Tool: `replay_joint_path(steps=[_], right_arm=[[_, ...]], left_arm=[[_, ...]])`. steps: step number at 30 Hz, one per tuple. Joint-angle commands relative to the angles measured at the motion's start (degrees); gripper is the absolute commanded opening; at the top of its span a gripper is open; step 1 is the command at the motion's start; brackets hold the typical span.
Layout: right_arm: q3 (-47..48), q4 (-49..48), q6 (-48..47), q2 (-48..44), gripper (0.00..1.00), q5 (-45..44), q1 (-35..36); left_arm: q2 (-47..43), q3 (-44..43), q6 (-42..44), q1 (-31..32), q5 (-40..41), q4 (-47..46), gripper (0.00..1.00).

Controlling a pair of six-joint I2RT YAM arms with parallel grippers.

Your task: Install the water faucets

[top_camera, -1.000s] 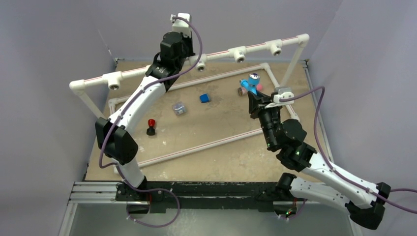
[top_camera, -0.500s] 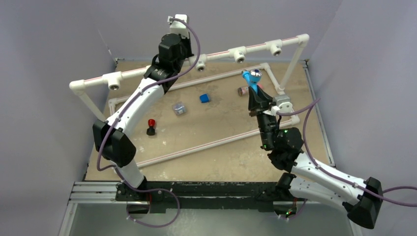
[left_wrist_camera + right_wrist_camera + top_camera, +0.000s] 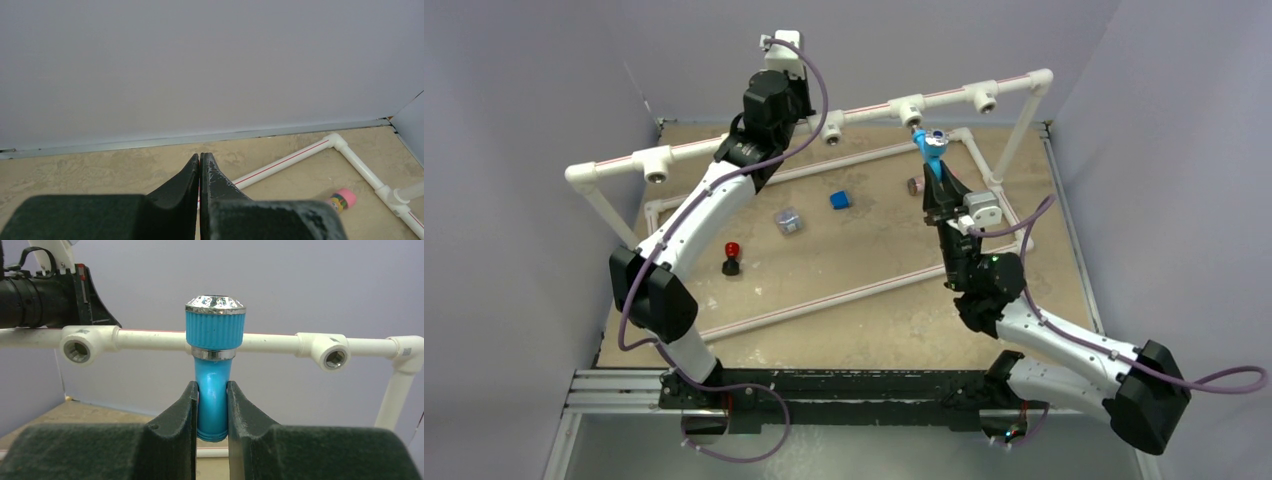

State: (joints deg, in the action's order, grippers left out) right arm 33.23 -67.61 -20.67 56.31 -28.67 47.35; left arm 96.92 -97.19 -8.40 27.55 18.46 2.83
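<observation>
Pale lilac walls close in a tan, scuffed tabletop (image 3: 874, 270) on which a white pipe frame (image 3: 754, 135) stands, its raised top rail carrying a row of open tee fittings.

The right gripper (image 3: 938, 178) reaches up towards that rail and pinches a light-blue water faucet (image 3: 931, 150) by its lower stem. In the right wrist view the two dark fingers (image 3: 189, 405) press flat against either side of the blue stem, and the ribbed knob with its chrome cap stands upright above them, well off the table. From there the faucet covers the middle of the rail, with one tee fitting (image 3: 80, 347) off to the left and another (image 3: 332, 356) off to the right. From above, the faucet's far end lies just beside the middle tee fitting (image 3: 911, 109); whether the two touch cannot be told.

The left arm stretches over the rail farther left. The left gripper (image 3: 200, 159) has its tips pressed together with nothing between them, pointing at the back wall.

On the table lie a small dark-blue cube (image 3: 840, 200), a small clear block (image 3: 789, 221), a red-and-black piece (image 3: 732, 258) and a brown cylinder with a pink cap (image 3: 915, 185), all apart from one another and from both grippers.
</observation>
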Motion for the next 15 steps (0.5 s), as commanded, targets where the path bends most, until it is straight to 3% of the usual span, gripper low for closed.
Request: replay_joint_path(steps=[1,15], right_arm=[[0.8,-6.4,-0.2,0.3,0.00,3.0,-1.9],[1.2,-8.4,0.8,4.8,0.00,6.1,-4.0]], left_arm=[[2.3,2.5,0.3,0.4,-1.3,9.0,0.00],[3.2,1.1,1.3,0.4,-1.0,8.9,0.00]])
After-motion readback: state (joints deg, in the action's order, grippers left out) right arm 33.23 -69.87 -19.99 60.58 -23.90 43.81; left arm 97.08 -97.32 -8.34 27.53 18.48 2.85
